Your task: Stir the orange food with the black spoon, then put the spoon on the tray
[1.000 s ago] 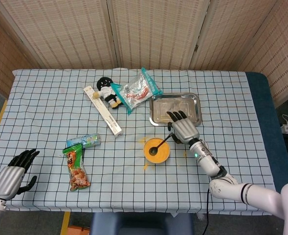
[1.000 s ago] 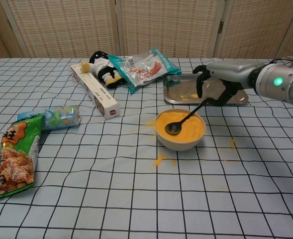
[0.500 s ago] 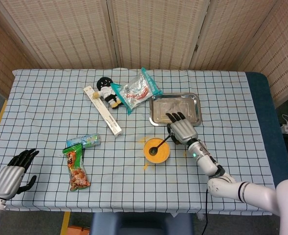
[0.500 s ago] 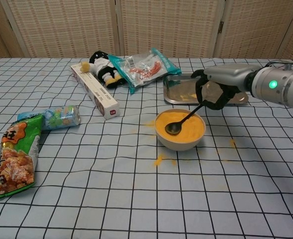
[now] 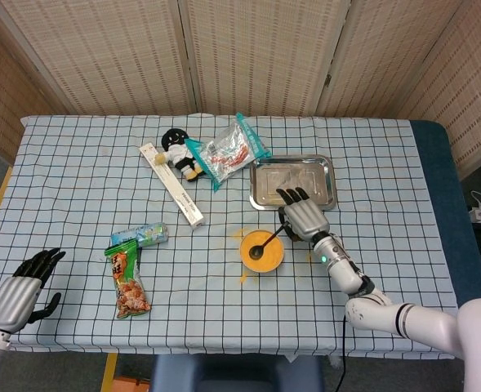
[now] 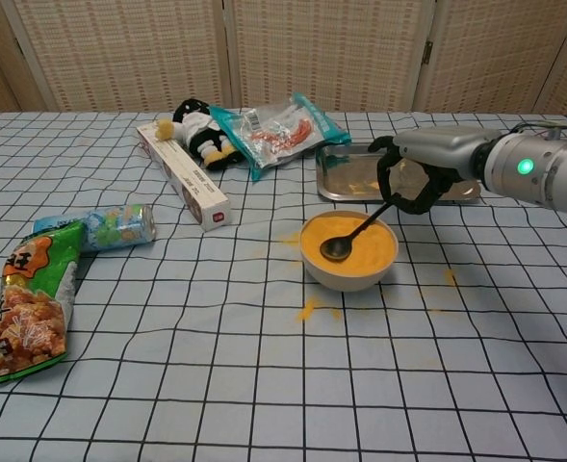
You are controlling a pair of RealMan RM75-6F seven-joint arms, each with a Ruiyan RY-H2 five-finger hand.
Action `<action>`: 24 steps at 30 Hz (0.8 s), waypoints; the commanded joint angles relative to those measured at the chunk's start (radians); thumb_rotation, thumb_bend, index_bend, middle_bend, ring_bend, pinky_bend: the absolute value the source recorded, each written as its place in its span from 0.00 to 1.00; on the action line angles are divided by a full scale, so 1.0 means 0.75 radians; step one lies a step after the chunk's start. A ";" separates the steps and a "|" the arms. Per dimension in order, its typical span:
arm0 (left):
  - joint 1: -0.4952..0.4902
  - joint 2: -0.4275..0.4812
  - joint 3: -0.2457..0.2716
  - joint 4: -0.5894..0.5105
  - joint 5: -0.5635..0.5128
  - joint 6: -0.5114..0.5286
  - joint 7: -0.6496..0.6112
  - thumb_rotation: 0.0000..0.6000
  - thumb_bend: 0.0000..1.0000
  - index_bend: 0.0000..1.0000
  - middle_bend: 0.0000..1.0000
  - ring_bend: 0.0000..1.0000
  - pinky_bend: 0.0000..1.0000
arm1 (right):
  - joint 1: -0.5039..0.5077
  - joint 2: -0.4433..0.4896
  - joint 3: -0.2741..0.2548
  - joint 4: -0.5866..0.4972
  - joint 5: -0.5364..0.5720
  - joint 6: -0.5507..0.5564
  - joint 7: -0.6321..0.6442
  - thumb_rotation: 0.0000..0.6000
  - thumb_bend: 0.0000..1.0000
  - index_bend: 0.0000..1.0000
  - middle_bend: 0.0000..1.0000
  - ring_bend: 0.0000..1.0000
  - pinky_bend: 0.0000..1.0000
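1. Fingers of the left hand are spread and hold nothing, held above the desk's near left corner, about eight o'clock from the bowl and well apart from all the task's things.
2. Loose items fill the left and middle of the desk: a snack bag and a small can at nine o'clock from the bowl, with a long box, a plush toy and a clear packet toward eleven o'clock.
3. Orange food sits in the bowl, and the black spoon has its scoop in it, handle rising toward two o'clock.
4. Curled around the handle's upper end, the fingers of the right hand appear to pinch it.
5. Just beyond, at one o'clock, lies the tray.
6. My judgement: stirring is the step in hand; next comes circling the scoop gently, since spills already mark the cloth, then lifting the spoon to the tray.
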 commanded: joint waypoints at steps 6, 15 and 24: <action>-0.002 0.002 0.002 -0.002 0.001 -0.004 -0.001 1.00 0.45 0.00 0.00 0.00 0.13 | 0.006 -0.003 -0.006 0.001 -0.006 0.007 0.010 1.00 0.41 0.50 0.00 0.00 0.00; -0.002 0.003 0.004 0.000 0.004 -0.004 -0.004 1.00 0.45 0.00 0.00 0.00 0.13 | 0.009 -0.006 -0.016 0.002 -0.006 0.025 0.002 1.00 0.41 0.51 0.00 0.00 0.00; -0.005 0.003 0.005 0.000 0.001 -0.009 -0.002 1.00 0.45 0.00 0.00 0.00 0.13 | 0.010 -0.010 -0.022 0.004 -0.005 0.032 0.001 1.00 0.41 0.53 0.00 0.00 0.00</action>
